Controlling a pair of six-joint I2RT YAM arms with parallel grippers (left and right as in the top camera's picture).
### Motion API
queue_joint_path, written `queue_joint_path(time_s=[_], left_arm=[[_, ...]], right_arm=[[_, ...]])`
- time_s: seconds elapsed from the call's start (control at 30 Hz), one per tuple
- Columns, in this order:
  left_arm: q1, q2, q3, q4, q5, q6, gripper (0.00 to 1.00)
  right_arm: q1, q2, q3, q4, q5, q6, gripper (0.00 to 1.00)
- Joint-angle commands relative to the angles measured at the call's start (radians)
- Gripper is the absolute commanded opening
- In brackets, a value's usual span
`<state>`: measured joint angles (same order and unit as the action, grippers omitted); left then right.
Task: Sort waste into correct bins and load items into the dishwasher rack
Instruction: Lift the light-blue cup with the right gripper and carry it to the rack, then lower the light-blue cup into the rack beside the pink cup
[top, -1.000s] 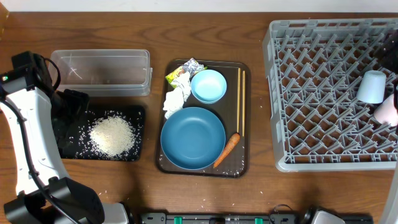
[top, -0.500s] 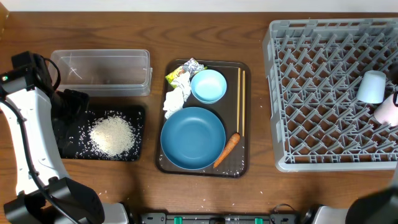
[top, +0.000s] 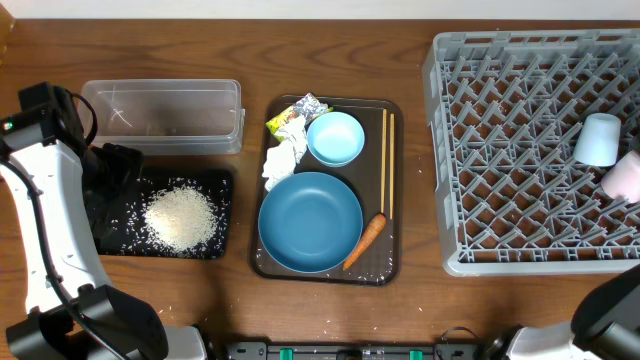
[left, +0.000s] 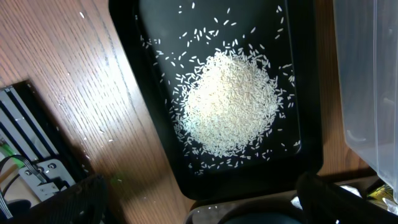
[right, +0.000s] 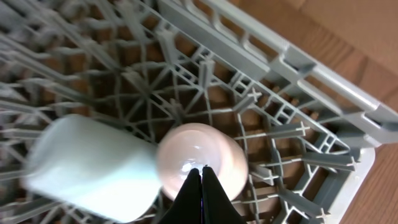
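Observation:
White rice (top: 180, 218) (left: 230, 102) lies heaped in the black tray (top: 226, 195) (left: 155, 124), in front of the clear tub (top: 165, 115) (left: 367, 81). My left gripper (top: 115, 168) (left: 199, 211) hovers open over that tray's left end, holding nothing. A carrot (top: 365, 240), tissue (top: 285, 160), wrapper (top: 295, 113), dark blue plate (top: 310, 220), light blue bowl (top: 335, 138) and chopsticks (top: 387, 165) rest on the brown tray. In the dishwasher rack (top: 520, 150) (right: 261, 56) sit a light blue cup (top: 598, 138) (right: 87, 168) and a pink cup (top: 622, 177) (right: 217, 152). My right gripper (right: 202, 171) is shut and empty by the pink cup.
The brown serving tray (top: 392, 265) stands between the two bins and the rack. Loose rice grains are scattered on the table near the black tray's front. Part of the right arm (top: 610, 315) shows as a dark shape at the bottom right corner.
The right gripper has shut and the right arm has pulled back from the rack's right edge toward the near corner. The left arm has not moved.

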<state>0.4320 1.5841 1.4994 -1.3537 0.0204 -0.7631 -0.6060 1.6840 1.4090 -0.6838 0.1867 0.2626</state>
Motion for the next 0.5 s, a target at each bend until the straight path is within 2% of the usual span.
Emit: queue_joint_path(time_s=[0.0, 0.47], left_arm=[[0.003, 0.01, 0.009, -0.003, -0.005, -0.009, 0.99], [0.003, 0.01, 0.009, -0.003, -0.005, -0.009, 0.99]], right_arm=[[-0.025, 0.042, 0.003, -0.008, -0.038, 0.005, 0.01], [-0.029, 0.063, 0.003, -0.035, -0.053, -0.016, 0.02]])
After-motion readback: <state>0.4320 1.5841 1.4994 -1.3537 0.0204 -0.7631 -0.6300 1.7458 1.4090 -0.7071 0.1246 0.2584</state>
